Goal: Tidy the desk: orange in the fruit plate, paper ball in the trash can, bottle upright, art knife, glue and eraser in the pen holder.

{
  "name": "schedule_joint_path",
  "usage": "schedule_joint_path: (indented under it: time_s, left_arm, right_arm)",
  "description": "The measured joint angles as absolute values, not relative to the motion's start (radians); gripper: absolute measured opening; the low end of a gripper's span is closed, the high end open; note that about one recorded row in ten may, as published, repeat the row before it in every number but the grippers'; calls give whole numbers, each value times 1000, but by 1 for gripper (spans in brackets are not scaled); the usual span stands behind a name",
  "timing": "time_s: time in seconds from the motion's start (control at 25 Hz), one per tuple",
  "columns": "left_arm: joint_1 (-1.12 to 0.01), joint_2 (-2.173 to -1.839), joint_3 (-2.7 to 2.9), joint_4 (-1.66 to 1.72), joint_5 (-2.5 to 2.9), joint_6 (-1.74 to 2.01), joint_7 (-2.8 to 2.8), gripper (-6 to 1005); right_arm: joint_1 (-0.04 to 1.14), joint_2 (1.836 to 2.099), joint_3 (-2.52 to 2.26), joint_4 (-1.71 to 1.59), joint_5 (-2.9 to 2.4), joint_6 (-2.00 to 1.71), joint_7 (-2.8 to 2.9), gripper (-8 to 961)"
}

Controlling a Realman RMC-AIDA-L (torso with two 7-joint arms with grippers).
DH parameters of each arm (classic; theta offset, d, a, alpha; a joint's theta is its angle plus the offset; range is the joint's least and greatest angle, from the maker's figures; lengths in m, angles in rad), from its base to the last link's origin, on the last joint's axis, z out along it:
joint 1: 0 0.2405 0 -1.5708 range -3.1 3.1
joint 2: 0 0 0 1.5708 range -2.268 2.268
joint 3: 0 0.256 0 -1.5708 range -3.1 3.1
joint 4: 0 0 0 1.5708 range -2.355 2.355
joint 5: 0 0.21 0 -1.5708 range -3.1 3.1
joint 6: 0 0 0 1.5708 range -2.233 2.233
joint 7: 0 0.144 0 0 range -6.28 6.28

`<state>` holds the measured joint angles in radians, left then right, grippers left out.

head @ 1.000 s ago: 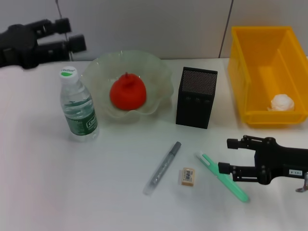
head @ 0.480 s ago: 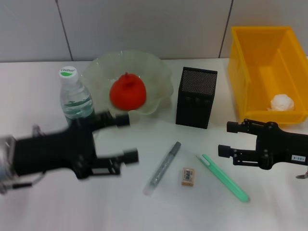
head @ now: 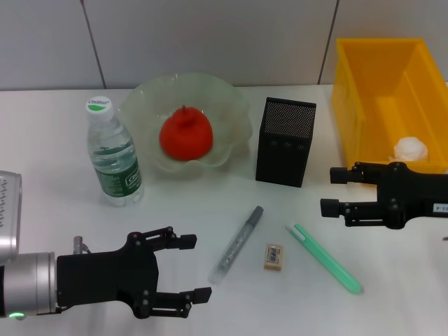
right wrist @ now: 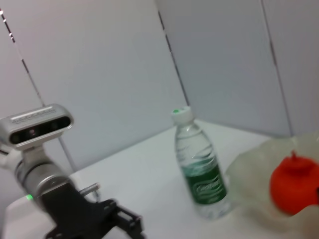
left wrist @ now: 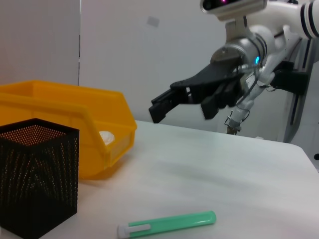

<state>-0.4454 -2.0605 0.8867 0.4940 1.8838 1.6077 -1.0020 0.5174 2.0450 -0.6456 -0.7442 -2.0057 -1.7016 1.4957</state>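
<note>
The orange [head: 185, 134] lies in the pale-green fruit plate [head: 234, 105]. The bottle [head: 113, 157] stands upright left of the plate. A white paper ball [head: 411, 149] rests inside the yellow trash can [head: 364, 105]. In front of the black mesh pen holder [head: 283, 143] lie a silver stick [head: 238, 243], the beige eraser [head: 273, 256] and a green stick [head: 325, 257]; I cannot tell which stick is the art knife and which the glue. My left gripper [head: 196, 268] is open and empty, low at the front left. My right gripper [head: 332, 191] hovers open above the green stick's far end.
The left wrist view shows the right gripper [left wrist: 153, 110] in the air over the table, with the trash can [left wrist: 75, 114], pen holder [left wrist: 35, 179] and green stick [left wrist: 169, 224]. The right wrist view shows the bottle [right wrist: 199, 172], orange [right wrist: 294, 184] and left gripper [right wrist: 132, 224].
My left arm has swung from the far back left, past the bottle, down to the front left of the table. My right gripper has risen slightly toward the trash can.
</note>
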Motion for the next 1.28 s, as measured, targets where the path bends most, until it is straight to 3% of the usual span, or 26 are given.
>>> schedule_joint_path:
  time_s: [0.32, 0.4, 0.6, 1.04, 1.28]
  left_arm:
    - [-453, -2065, 887, 489, 1885, 1607, -978, 868]
    - [-460, -2066, 887, 483, 1883, 1609, -975, 868]
    - [-465, -2067, 887, 482, 1879, 1612, -975, 868]
    - [-463, -2068, 881, 480, 1878, 1607, -974, 868]
    - [-464, -2068, 877, 480, 1877, 1610, -982, 868]
  right_arm:
    - [606, 1996, -778, -1005, -2095, -1813, 1925, 795]
    - [704, 1975, -785, -1016, -2213, -1861, 2018, 794]
    - [845, 1962, -864, -961, -2381, -1891, 2030, 792]
    - [1001, 1979, -1072, -856, -2492, -1817, 2023, 788]
    - [1043, 2025, -1125, -832, -2594, -1751, 2018, 786]
